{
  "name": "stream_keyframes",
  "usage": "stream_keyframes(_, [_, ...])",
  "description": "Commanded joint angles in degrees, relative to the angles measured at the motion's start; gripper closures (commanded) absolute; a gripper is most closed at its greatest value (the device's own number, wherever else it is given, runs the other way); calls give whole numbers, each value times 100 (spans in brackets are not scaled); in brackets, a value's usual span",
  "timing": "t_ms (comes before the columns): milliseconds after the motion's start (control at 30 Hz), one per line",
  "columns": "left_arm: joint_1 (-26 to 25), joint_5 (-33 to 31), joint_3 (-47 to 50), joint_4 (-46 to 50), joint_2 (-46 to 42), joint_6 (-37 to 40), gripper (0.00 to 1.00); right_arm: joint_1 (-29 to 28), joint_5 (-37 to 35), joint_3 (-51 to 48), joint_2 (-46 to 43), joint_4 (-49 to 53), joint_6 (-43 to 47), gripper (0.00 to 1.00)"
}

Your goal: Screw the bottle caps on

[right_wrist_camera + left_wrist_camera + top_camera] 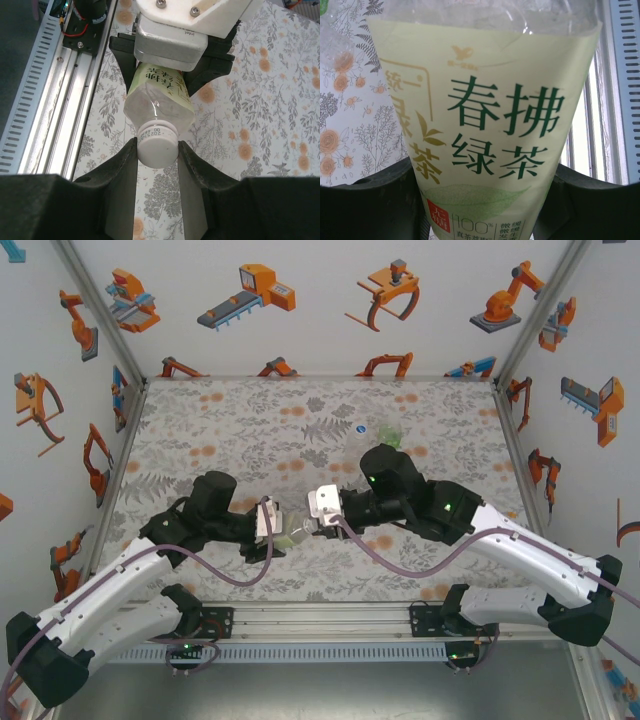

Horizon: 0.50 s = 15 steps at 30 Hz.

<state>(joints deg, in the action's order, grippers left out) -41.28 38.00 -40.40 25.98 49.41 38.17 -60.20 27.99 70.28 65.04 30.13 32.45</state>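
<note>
The left pincer (pixel 275 530) is gripping a clear, green-labelled plastic bottle (pixel 157 100) sideways above the counter (pixel 200 420) while the right pincer (pixel 157 155) is pinching its round white cap (pixel 156 142), so this capping seems underway, other clear bottles (pixel 388 432) far back probably waiting.

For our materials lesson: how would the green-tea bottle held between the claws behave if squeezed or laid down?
The bottle looks empty and thin-walled, so probably light and easily dented. Its glossy label may be slippery. Laid sideways, it might roll.
</note>
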Motion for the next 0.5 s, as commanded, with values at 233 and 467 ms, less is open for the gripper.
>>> stream_keyframes(233, [-16, -495, -249, -32, -28, 13, 100, -3, -1831, -1023, -479, -2132, -5891, 96])
stream_keyframes(467, [-16, -503, -264, -21, 25, 6, 100, 0, -3405, -1144, -444, -1214, -10387, 100])
